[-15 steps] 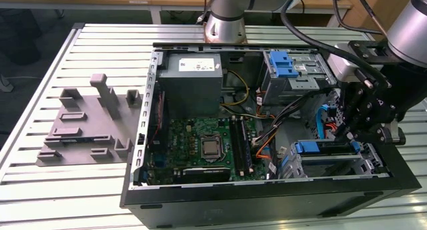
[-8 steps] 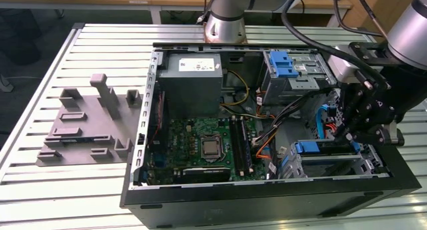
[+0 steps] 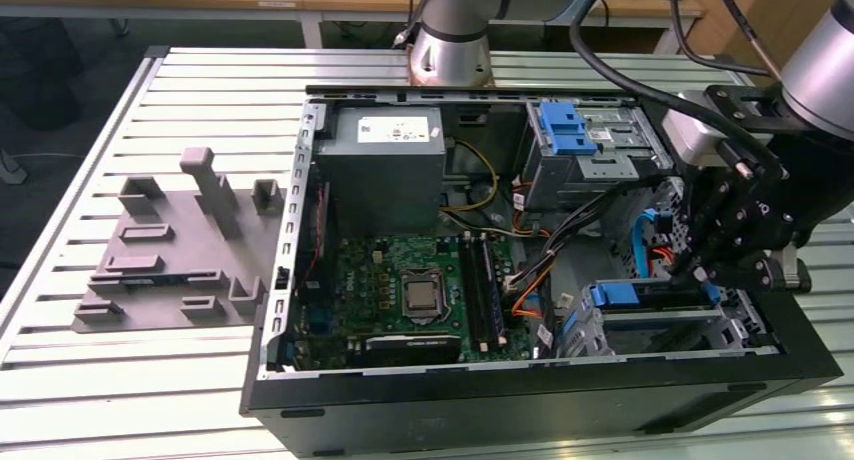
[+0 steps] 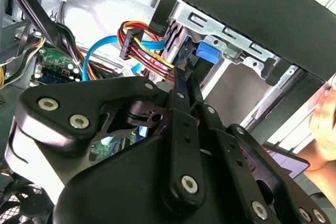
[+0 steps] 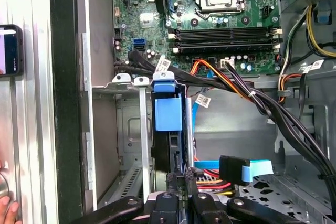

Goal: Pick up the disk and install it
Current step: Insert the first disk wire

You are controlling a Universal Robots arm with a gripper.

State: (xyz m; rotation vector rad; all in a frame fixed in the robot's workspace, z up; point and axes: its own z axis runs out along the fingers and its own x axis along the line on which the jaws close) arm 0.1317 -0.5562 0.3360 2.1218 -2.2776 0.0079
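Black linkage of the gripper (image 4: 184, 77) sits closest to the lens in both wrist views, with its fingers (image 5: 190, 173) drawn narrow, almost together. Their tips reach the near edge of the disk (image 5: 169, 145). I cannot tell whether they pinch that edge or only press against it.

The disk stands on edge in the metal drive cage (image 5: 123, 80) at the corner of the open computer case (image 3: 534, 400). It has probably been slid in along the cage's rails. It looks largely seated, with the blue handle of its plastic frame (image 5: 168, 111) at the end towards the circuit board (image 5: 220, 24). In the exterior view the gripper (image 3: 694, 270) hangs at the opposite end from that same blue piece (image 3: 621, 295). The arm comes down steeply, probably to stay clear of the case wall.

Little of the disk shows: a dark, thin slab seen edgewise, with a bright blue frame around it. Its label is not visible from these angles.

Red, orange and black cables (image 5: 220, 77) and a flat blue cable (image 5: 252, 169) cross just beside the cage. They look unplugged from the disk.

The case lies on its side on the slatted counter (image 3: 134, 380), which lets the arm reach in from above. A person's hand (image 4: 323, 114) rests outside the case wall.
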